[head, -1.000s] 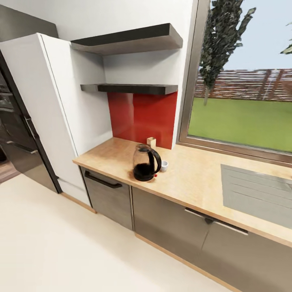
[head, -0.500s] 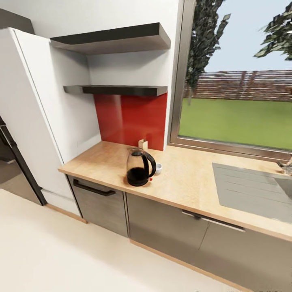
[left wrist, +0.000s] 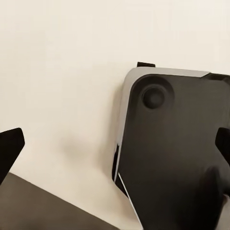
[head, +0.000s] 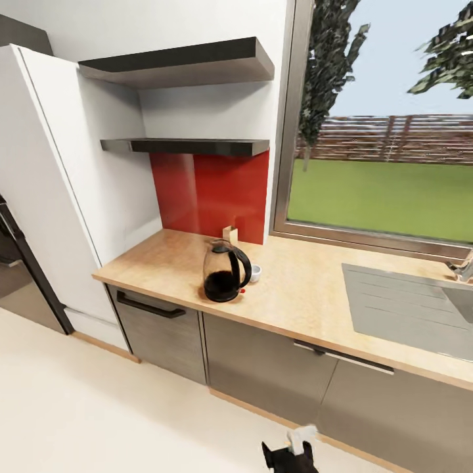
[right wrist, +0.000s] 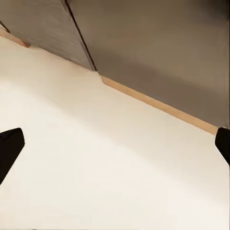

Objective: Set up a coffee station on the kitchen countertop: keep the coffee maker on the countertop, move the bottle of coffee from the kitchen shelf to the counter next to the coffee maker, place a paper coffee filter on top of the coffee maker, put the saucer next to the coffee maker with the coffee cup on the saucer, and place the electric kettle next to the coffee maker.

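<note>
1. Bench [head: 315, 289] ran along the wall under the window, light wood-grain top over grey cabinet fronts. Robot stood off it on the floor, arms low.
2. Two kitchen shelf slabs [head: 197, 146] sat above the red backsplash; from the head view I couldn't make out any bottle on either one.
3. Electric kettle [head: 223, 270] stood upright on the bench below the shelves, handle toward the sink side. A small white item [head: 255, 272] sat just beside it, probably the coffee cup, too small to confirm. A small tan block [head: 230, 233] stood behind, against the backsplash.
4. Key relation: task things lay ahead of and well above both end effectors. I judged the base needed to close in and the arms to rise before any reach. The right arm was nearer.
5. Left end effector [left wrist: 115, 148]: fingertips wide apart, holding nothing, pointed down at the floor and the robot's own dark base.
6. Right end effector [right wrist: 115, 148]: fingertips wide apart, empty, pointed at the floor near the cabinet kickboard.
</note>
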